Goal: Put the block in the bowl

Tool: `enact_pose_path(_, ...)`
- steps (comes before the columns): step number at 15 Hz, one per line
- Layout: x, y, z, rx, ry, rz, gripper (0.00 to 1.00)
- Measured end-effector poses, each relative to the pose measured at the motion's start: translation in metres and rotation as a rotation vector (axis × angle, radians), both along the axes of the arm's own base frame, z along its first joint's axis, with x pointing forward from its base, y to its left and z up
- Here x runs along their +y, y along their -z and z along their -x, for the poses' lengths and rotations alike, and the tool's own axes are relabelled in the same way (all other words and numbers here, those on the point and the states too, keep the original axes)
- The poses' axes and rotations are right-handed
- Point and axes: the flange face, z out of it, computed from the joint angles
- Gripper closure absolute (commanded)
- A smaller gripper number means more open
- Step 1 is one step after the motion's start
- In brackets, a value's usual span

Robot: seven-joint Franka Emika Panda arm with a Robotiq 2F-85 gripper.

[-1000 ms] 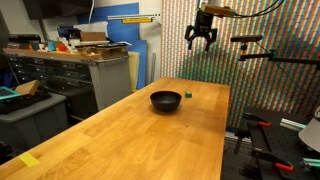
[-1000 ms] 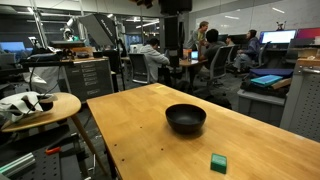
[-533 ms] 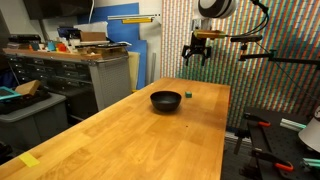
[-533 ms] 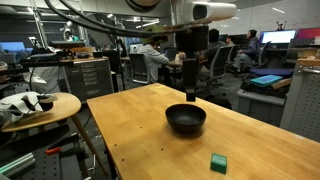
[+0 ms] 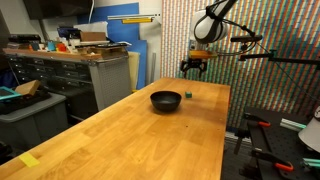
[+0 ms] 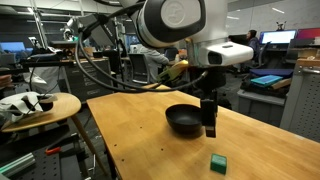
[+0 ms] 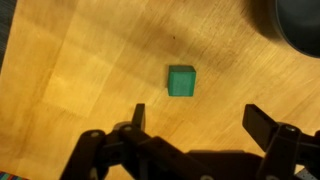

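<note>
Green block [image 7: 181, 80], on wood table [image 7: 80, 60] at 8 o'clock from bowl [image 7: 300, 20], apart: probably light, rigid, best gripped across opposite flat faces; gripper [image 7: 199, 118] above, wide open, empty.

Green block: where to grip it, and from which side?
Come straight down and close on two opposite side faces of the block. It sits flat on the table, faces roughly square to the open gripper, with bare wood all round it and the bowl off to one side.
</note>
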Motion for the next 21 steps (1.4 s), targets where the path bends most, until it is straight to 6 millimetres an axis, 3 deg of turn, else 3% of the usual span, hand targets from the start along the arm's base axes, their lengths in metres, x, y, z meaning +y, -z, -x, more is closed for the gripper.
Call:
enact_pose_path(18, -0.007, 0.095, -0.018, 0.031, -0.019, 0.055, 0.00)
enact_pose_path(19, -0.008, 0.099, -0.018, 0.035, -0.018, 0.053, 0.06)
enact_pose_path(20, -0.009, 0.102, -0.019, 0.036, -0.018, 0.053, 0.27)
enact_pose_path(21, -0.009, 0.105, -0.019, 0.037, -0.019, 0.051, 0.30)
